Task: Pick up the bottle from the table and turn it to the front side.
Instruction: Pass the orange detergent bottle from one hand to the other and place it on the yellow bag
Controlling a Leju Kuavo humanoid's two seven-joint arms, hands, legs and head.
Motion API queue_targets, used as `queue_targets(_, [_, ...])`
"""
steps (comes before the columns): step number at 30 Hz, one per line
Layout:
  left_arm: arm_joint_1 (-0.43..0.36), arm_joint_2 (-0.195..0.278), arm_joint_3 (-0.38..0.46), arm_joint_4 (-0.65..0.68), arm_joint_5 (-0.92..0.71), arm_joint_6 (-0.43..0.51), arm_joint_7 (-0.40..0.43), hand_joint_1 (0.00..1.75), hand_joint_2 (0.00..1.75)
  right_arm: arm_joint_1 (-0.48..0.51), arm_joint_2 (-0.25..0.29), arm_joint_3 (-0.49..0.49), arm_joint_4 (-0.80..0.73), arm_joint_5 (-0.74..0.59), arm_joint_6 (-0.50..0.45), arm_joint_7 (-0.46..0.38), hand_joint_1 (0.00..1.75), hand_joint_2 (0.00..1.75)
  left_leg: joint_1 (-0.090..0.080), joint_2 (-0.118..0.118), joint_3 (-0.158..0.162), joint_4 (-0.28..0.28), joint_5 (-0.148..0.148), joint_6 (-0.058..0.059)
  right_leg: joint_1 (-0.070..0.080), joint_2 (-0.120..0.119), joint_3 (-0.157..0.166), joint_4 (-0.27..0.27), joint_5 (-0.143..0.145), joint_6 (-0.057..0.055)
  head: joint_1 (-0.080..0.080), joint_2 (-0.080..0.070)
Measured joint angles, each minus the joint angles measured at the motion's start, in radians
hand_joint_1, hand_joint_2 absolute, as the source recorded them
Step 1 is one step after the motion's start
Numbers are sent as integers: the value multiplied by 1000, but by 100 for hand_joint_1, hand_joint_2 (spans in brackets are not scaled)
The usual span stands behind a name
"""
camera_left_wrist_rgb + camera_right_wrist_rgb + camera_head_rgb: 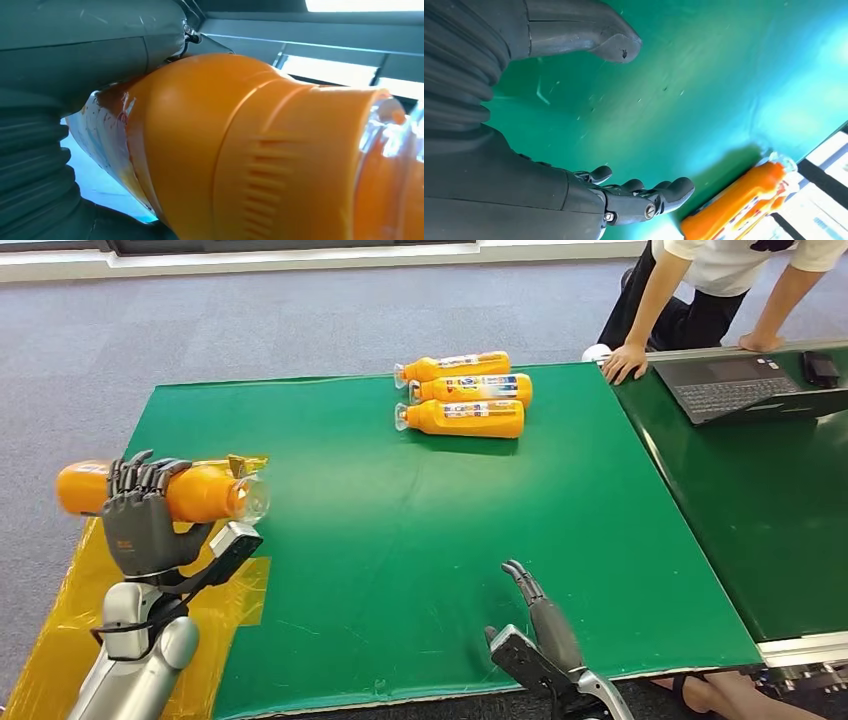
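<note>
On the table, three bottles; left robot hand grips one bottle.

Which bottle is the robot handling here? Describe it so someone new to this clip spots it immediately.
Start at the green table and go to its left edge, above the yellow sheet. The orange bottle there lies sideways in the left hand, lifted off the surface. The three other bottles lie together at the far edge, untouched.

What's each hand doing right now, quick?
Left hand: holding an orange plastic bottle lying sideways, above the green table's left edge.
Right hand: open, holding nothing.
</note>
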Motion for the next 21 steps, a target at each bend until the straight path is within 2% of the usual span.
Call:
queue_targets(8, [157, 33, 143, -66, -3, -1, 2, 175, 175, 0, 13, 28, 0, -11, 10, -14, 0, 175, 0, -1, 0, 0, 0, 0, 0, -1, 0, 0, 0, 0, 0, 0])
queue_targets(16, [220, 32, 180, -76, -93, -43, 36, 175, 175, 23, 18, 28, -14, -18, 12, -4, 0, 175, 0, -1, 0, 0, 0, 0, 0, -1, 0, 0, 0, 0, 0, 0])
queue_targets(21, [277, 10, 188, -97, -99, -89, 52, 175, 175, 39, 18, 28, -23, -35, 11, -7, 0, 175, 0, -1, 0, 0, 0, 0, 0, -1, 0, 0, 0, 0, 0, 0])
